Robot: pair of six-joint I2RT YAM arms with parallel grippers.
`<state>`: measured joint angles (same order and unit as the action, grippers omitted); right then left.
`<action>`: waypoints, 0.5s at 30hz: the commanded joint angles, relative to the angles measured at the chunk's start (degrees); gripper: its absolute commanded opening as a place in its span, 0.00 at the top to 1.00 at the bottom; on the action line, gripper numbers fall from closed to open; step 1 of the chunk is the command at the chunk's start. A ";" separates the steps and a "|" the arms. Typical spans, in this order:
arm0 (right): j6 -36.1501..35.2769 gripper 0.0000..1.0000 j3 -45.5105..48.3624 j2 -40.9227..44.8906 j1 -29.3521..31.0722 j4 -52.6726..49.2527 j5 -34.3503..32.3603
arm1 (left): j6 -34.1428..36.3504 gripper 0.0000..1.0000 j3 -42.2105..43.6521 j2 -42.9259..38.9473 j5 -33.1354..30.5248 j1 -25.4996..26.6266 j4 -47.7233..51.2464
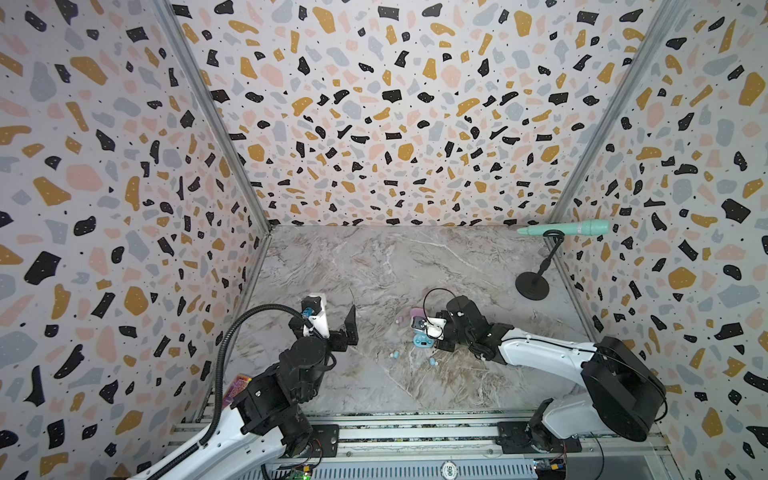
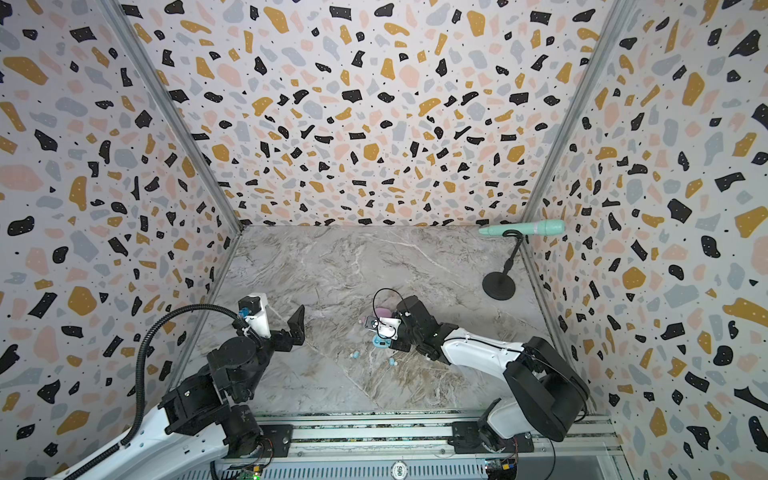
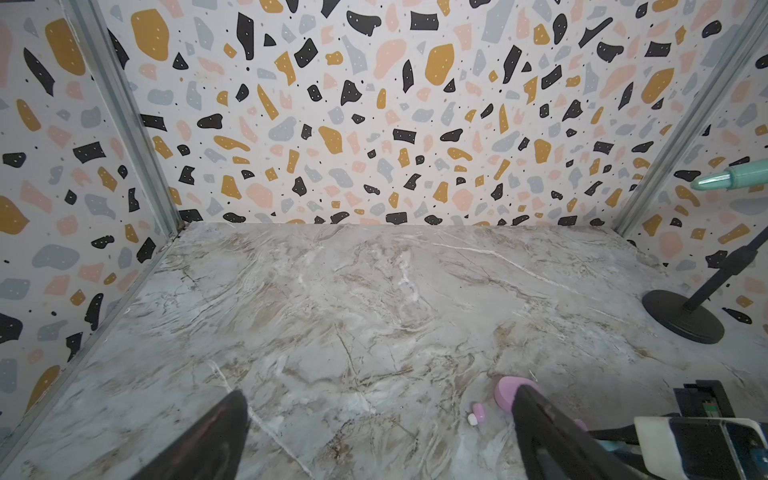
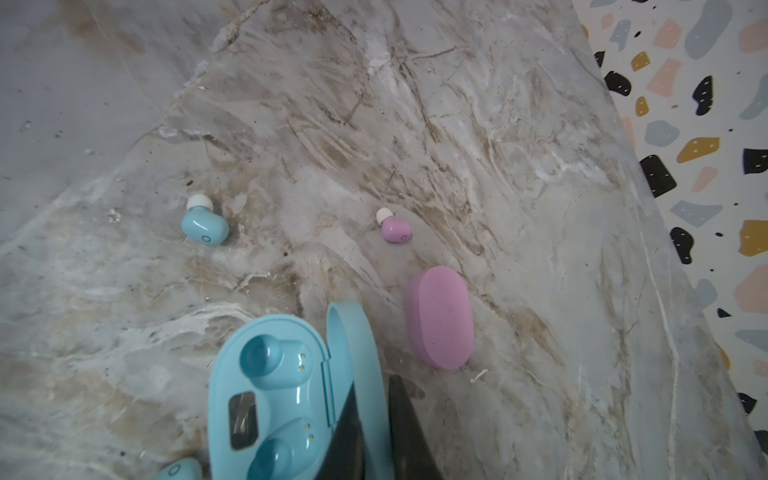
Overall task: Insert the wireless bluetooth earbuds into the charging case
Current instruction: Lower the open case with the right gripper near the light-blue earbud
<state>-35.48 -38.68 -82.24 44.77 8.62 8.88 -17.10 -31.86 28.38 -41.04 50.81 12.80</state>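
The blue case (image 4: 270, 395) lies open, and both its cups are empty. The right gripper (image 4: 372, 382) pinches its lid tight. In a top view, one blue earbud (image 1: 395, 354) sits on the table (image 1: 374, 266) at 8 o'clock from that case, and another blue earbud (image 1: 433, 362) at 5. A pink earbud (image 1: 400, 320) lies at 10 and the shut pink case (image 1: 417, 311) at 12. The left gripper (image 3: 379, 392) is wide open and holds nothing. There is lots of room toward 12, up to the back wall (image 1: 395, 124)
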 commanded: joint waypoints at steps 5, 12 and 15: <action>1.11 1.00 -1.13 0.08 -0.04 1.20 1.79 | 1.17 0.00 0.74 -0.87 -0.19 0.08 -3.02; 1.53 1.00 -0.52 -1.59 0.66 2.82 1.03 | 1.28 0.00 0.74 -0.81 0.85 0.04 -3.04; 2.06 1.00 -0.46 -2.35 0.82 3.95 1.00 | 1.28 0.00 0.75 -1.17 0.96 0.08 -3.04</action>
<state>-34.61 -38.68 -84.23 45.15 10.79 9.61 -16.67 -31.86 27.92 -40.40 50.81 12.38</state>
